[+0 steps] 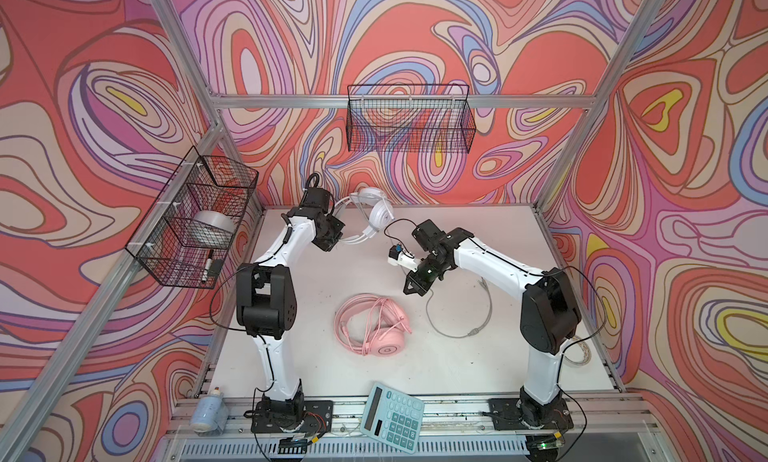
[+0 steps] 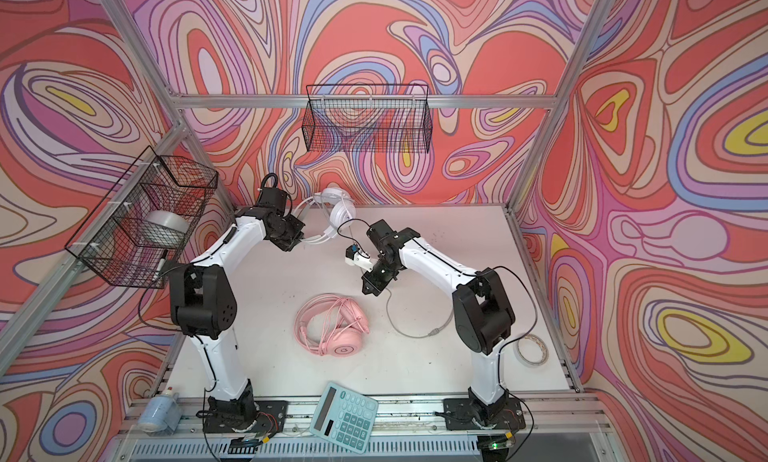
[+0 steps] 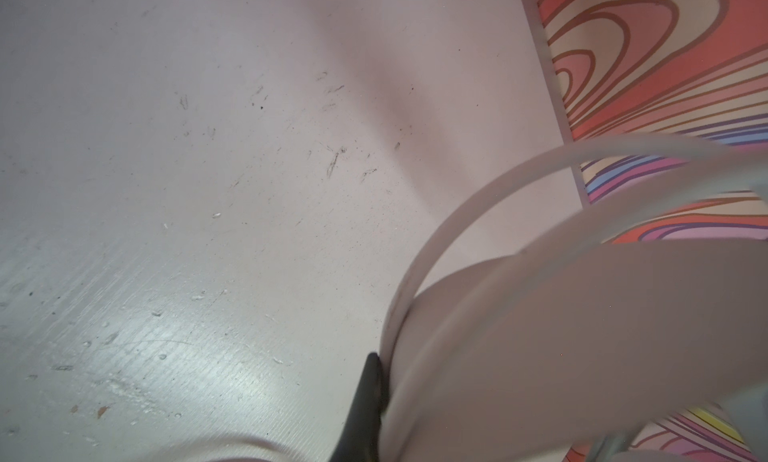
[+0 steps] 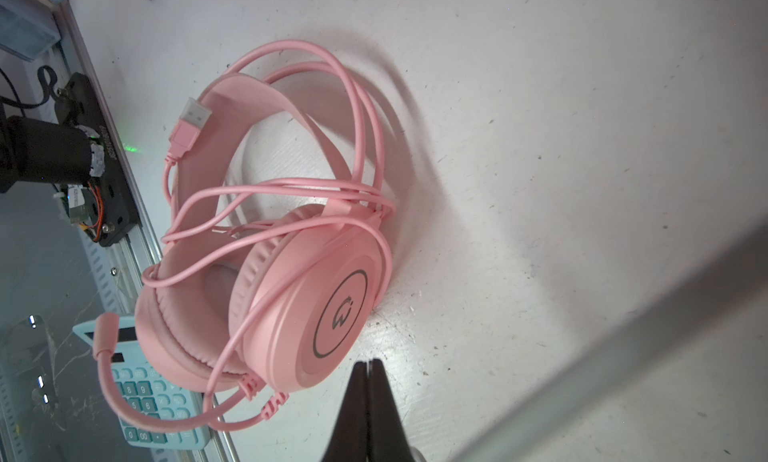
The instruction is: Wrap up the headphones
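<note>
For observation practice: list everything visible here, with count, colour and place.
pink headphones: 1, pink, table centre
white headphones: 1, white, held at back
cable: 1, grey, right of pink headphones
calculator: 1, teal, front rail
wire baskets: 2, black, back and left walls
tape roll: 1, silvery, left basket
tape ring: 1, pale, right edge
bottle: 1, bluish, front-left corner
left pincer: 1, black, shut on white headphones
right pincer: 1, black, shut, above table

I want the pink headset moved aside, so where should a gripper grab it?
Probably the headband arch of the pink headset, from above: it is a thin band with open space inside, while the ear cups are bulky and draped in loose cable loops.
</note>
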You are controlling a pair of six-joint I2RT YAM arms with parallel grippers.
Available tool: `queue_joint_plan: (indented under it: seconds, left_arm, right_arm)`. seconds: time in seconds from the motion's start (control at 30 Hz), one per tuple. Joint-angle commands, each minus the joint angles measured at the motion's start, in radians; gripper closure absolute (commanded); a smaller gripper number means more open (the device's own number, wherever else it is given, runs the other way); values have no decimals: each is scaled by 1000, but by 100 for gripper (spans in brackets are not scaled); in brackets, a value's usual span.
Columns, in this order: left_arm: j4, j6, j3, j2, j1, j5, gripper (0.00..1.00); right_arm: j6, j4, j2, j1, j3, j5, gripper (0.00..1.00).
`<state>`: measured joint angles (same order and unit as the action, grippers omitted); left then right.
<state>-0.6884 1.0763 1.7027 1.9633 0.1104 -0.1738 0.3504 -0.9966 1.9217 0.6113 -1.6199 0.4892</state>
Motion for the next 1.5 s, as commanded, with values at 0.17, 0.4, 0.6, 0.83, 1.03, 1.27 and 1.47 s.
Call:
queue_joint_plan:
  seconds: [0.17, 0.4, 0.6, 0.83, 1.03, 1.27, 1.47]
  left_arm:
    - [-12, -8, 62, 4, -2, 132, 100]
    - [-115, -114, 139, 31, 38, 260, 100]
    - [-224, -227, 261, 89, 85, 352, 100]
    - [-297, -349, 345, 139, 126, 402, 100]
    - [-339, -397, 367, 160, 133, 412, 100]
    - [-335, -408, 354, 161, 133, 380, 100]
    - [-302, -362, 347, 151, 117, 288, 100]
  right_arm:
    - [124, -172, 21, 68, -159, 53, 100]
    - [171, -256, 80, 84, -335, 15, 100]
    - [198, -292, 115, 84, -471, -20, 100]
    - [238, -327, 149, 84, -579, -83, 100]
    - [249, -315, 160, 84, -630, -167, 100]
    - [247, -308, 161, 84, -649, -183, 100]
    - [246, -308, 127, 84, -578, -154, 100]
